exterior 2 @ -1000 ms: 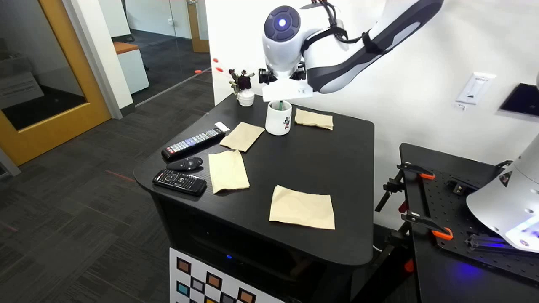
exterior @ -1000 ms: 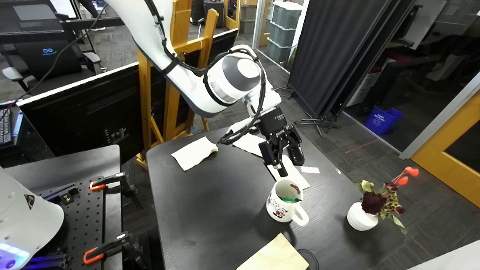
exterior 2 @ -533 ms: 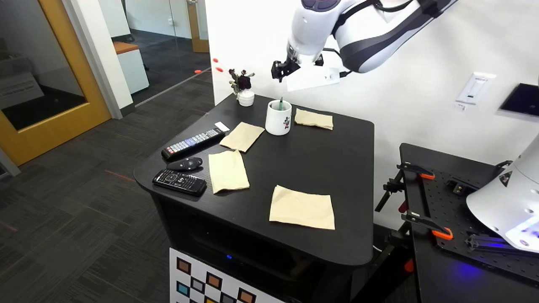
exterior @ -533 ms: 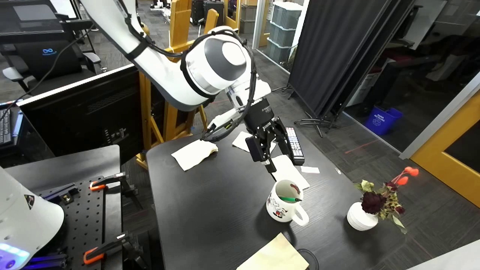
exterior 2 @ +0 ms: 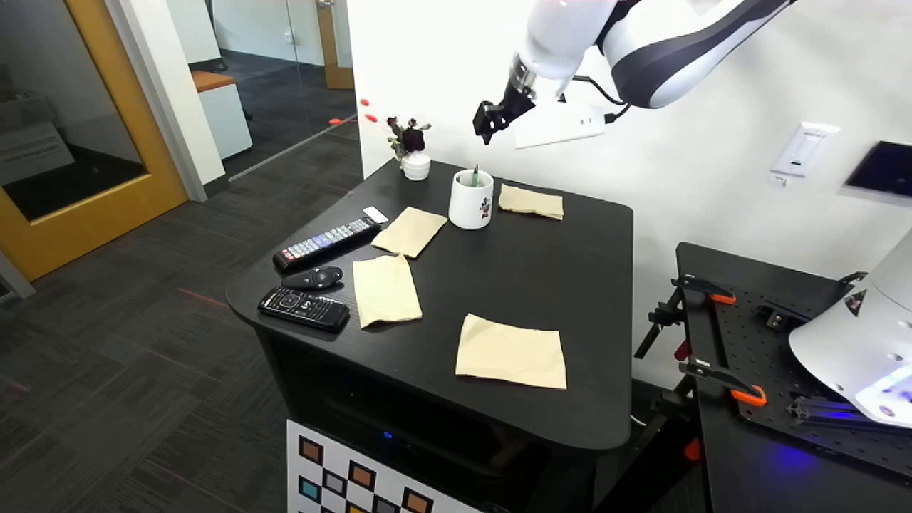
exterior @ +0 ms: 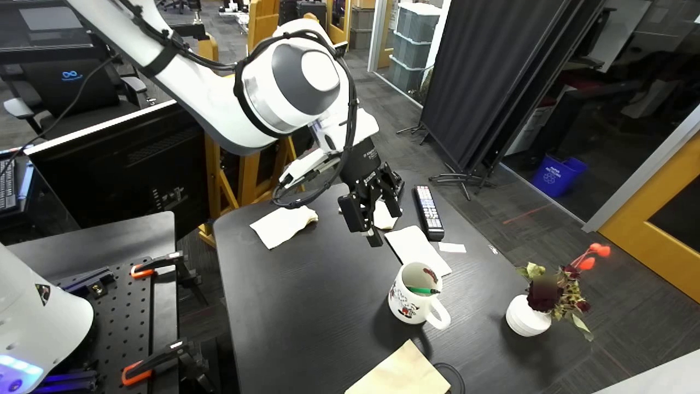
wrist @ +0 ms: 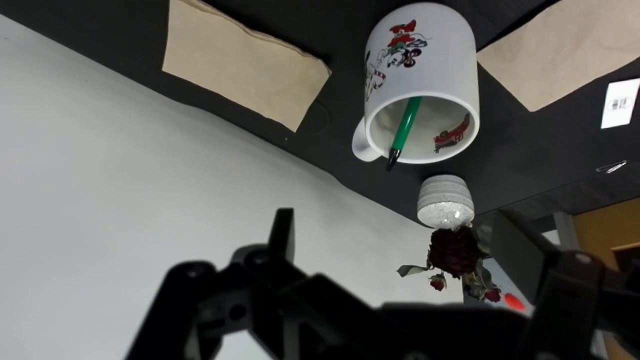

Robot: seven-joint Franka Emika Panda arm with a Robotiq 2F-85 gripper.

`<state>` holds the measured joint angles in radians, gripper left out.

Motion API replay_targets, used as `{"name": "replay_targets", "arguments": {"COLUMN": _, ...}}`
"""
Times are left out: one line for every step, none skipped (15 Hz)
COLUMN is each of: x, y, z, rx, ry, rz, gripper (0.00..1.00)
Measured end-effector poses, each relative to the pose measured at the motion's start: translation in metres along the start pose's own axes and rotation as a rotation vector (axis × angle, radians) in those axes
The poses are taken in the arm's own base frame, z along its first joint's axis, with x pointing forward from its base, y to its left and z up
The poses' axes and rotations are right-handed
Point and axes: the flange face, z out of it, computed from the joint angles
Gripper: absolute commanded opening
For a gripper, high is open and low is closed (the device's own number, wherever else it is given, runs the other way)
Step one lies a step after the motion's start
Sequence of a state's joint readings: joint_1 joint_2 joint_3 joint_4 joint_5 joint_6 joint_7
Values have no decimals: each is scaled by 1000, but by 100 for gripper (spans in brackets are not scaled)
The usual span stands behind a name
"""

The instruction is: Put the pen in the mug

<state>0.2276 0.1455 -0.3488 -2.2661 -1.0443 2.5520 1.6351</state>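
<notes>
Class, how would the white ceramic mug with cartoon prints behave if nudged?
Standing upright and straight-sided, the white ceramic mug probably slides before tipping. Its smooth outside may feel slippery. The thin green pen leaning inside would likely shift.

In an exterior view, a small round white vase (exterior 2: 416, 168) of dark-red flowers (exterior 2: 413, 140) stands upper centre; a long black remote control (exterior 2: 326, 244) lies left of centre, a tan rectangular sheet (exterior 2: 511, 351) lower centre.

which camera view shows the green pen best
The wrist view: the pen looks largest there, with its green barrel inside the mug and its black end crossing the rim both plain; its lower end is hidden. Both exterior views show it smaller, just a short green length at the mug's mouth.
</notes>
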Motion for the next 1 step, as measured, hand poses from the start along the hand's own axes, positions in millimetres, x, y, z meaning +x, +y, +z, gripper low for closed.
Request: {"name": "replay_targets", "arguments": {"x": -1, "y": 2, "z": 0, "rx": 1, "ry": -4, "rz": -1, "gripper": 100}}
